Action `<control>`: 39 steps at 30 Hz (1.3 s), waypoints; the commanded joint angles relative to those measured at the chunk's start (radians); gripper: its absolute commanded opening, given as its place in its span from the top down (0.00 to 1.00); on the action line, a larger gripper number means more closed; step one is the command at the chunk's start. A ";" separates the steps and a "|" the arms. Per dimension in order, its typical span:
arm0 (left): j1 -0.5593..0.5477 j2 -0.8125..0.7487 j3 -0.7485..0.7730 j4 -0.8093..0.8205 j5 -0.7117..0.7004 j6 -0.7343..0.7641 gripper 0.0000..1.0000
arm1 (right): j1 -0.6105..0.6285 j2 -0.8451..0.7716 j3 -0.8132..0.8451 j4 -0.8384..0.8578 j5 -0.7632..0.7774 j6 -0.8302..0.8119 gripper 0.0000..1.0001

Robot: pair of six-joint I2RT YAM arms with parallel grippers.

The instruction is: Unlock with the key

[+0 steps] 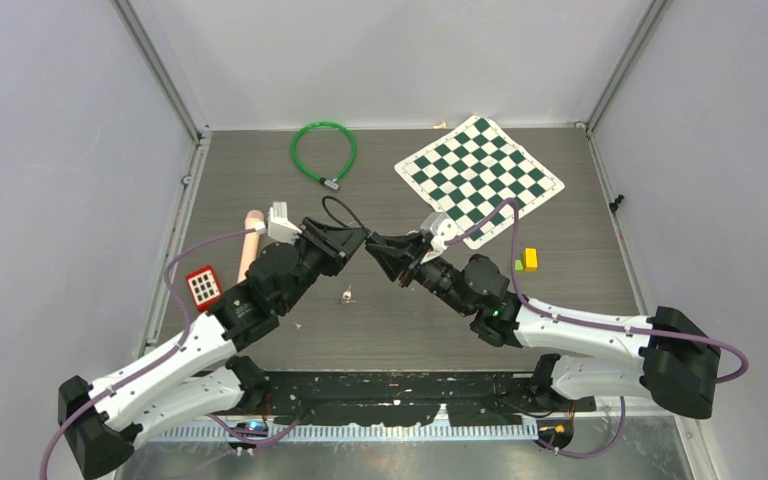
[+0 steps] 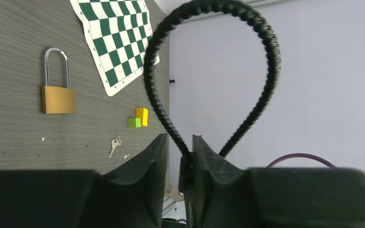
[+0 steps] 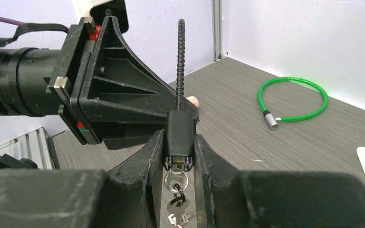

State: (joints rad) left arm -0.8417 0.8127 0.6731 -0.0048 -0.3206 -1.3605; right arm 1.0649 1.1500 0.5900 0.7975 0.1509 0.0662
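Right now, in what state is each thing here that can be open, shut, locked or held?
black cable lock: held off the table, cable looped.
key: in its keyhole.
right hand: shut on the black cable lock's body.
left hand: open around the cable.
brass padlock: shackle closed, on the table.
green cable lock: looped, lying untouched.
chess mat: spread flat.

The left arm (image 1: 175,360) is stretched from 7 o'clock toward centre, the right arm (image 1: 580,335) from 5 o'clock, so that the grippers are brought tip to tip. The left gripper (image 1: 360,242) is aimed toward 3 o'clock, jaws narrowly parted. The right gripper (image 3: 179,137) is clamped on the lock (image 3: 179,124).
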 commanded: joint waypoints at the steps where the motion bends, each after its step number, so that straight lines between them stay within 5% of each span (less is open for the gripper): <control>1: 0.014 0.022 0.057 0.066 0.025 -0.008 0.81 | 0.001 -0.034 -0.004 0.088 -0.024 0.017 0.95; 4: 0.045 0.014 0.058 0.062 0.035 -0.009 1.00 | 0.002 -0.042 -0.016 0.078 -0.030 0.017 0.95; 19: 0.323 -0.117 -0.007 -0.031 0.081 -0.039 0.99 | 0.002 -0.131 -0.118 -0.016 -0.105 0.042 0.95; 23: 0.322 -0.110 -0.014 -0.039 0.179 -0.035 0.50 | 0.002 -0.129 -0.114 -0.018 -0.075 0.032 0.95; 25: 0.320 -0.117 -0.038 -0.040 0.232 -0.033 0.38 | 0.002 -0.126 -0.108 -0.016 -0.053 0.025 0.95; 39: 0.170 -0.173 0.012 -0.096 0.273 0.096 0.40 | 0.003 -0.095 -0.089 -0.009 0.003 0.011 0.95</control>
State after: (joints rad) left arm -0.6106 0.6147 0.5976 -0.1146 -0.0479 -1.3434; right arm 1.0641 1.0542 0.4725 0.7311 0.1299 0.0914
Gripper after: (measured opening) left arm 0.618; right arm 0.286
